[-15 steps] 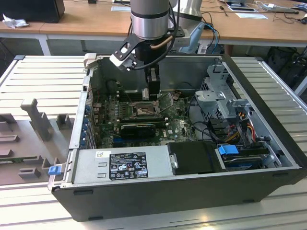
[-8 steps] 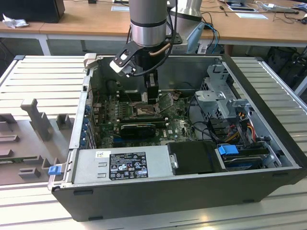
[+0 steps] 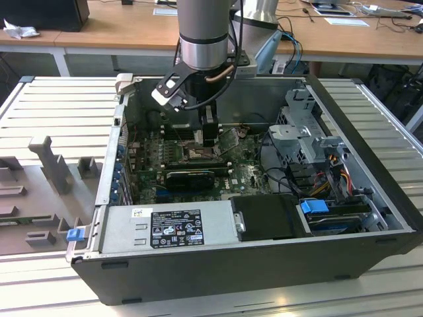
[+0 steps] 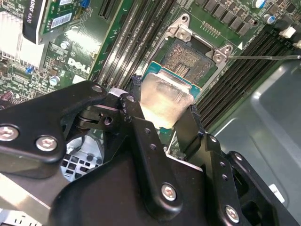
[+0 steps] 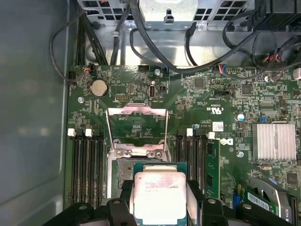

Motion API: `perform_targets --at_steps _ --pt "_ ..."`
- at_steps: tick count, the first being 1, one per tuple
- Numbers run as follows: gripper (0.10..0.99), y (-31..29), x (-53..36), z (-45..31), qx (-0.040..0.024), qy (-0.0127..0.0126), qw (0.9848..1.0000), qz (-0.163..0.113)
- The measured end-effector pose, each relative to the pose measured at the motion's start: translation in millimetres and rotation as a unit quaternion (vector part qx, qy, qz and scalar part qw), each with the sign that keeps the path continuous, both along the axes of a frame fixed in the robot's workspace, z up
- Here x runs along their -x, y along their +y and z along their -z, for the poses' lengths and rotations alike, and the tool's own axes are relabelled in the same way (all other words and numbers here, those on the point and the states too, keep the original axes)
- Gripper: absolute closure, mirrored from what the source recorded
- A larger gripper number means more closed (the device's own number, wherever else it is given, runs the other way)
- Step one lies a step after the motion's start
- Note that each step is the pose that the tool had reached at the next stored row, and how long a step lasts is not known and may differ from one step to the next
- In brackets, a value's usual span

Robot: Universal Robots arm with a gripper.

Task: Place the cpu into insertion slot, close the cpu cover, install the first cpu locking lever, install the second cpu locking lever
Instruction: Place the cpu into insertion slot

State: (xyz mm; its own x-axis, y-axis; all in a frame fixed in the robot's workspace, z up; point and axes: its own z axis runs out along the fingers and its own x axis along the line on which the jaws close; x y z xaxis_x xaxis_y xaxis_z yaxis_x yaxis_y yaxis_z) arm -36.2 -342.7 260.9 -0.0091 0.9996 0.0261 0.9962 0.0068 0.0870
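While the cpu [image 5: 160, 197] is pinched in the claw [image 4: 165, 106] over the insertion slot [image 4: 190, 59], not yet seated, 0 of 4 steps appears complete: cpu cover [image 5: 137, 123] stands raised, locking lever [image 4: 263, 57] unlatched, inside the open computer case [image 3: 231, 271].

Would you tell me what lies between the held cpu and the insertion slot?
Nothing; in the second wrist view the stretch from the cpu to the insertion slot is bare.
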Motion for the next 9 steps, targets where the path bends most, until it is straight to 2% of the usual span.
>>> perform_targets --at_steps 9 --pt "0.553 0.0 0.0 2.3 -0.0007 0.0000 1.0000 0.000"
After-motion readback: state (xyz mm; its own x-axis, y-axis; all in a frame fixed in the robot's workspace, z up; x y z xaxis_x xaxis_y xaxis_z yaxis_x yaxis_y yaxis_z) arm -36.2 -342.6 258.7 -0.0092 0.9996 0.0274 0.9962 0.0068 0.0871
